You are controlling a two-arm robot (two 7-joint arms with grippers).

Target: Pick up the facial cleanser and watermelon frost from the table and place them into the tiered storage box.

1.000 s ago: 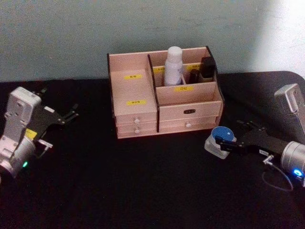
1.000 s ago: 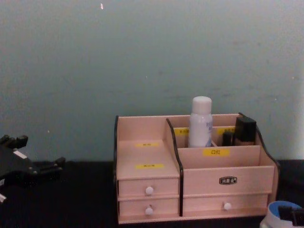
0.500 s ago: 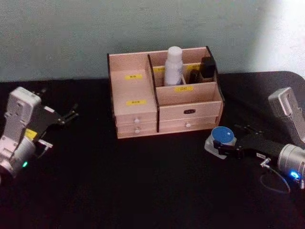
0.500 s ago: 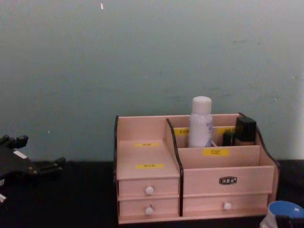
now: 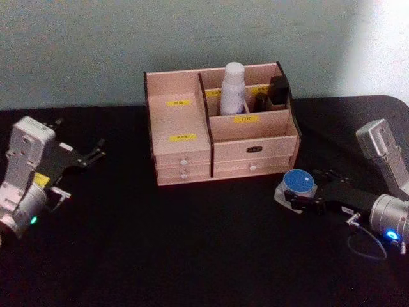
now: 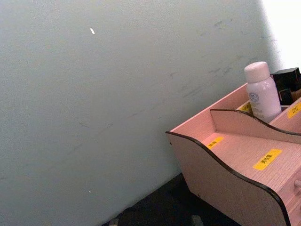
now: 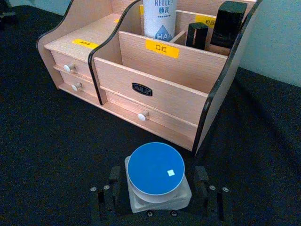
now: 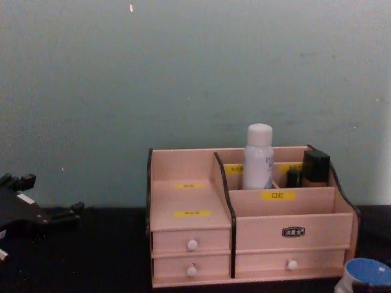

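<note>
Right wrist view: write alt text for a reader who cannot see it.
The open right gripper straddles a blue-lidded jar on the black table, in front of the tiered storage box, which holds an upright white bottle.

Both arms ended in pale grey, boxy wrist housings with rounded corners, each above a silvery cylinder; the left housing (image 5: 27,146) wore a small yellow label (image 5: 40,180) and a green light (image 5: 32,220); the right housing (image 5: 382,146) had a blue light (image 5: 391,235) and a thin looping cable (image 5: 367,242); the left end effector (image 5: 83,146) and right end effector (image 7: 156,178) were flat black; small screws (image 7: 104,187) dotted the right one's base.
</note>
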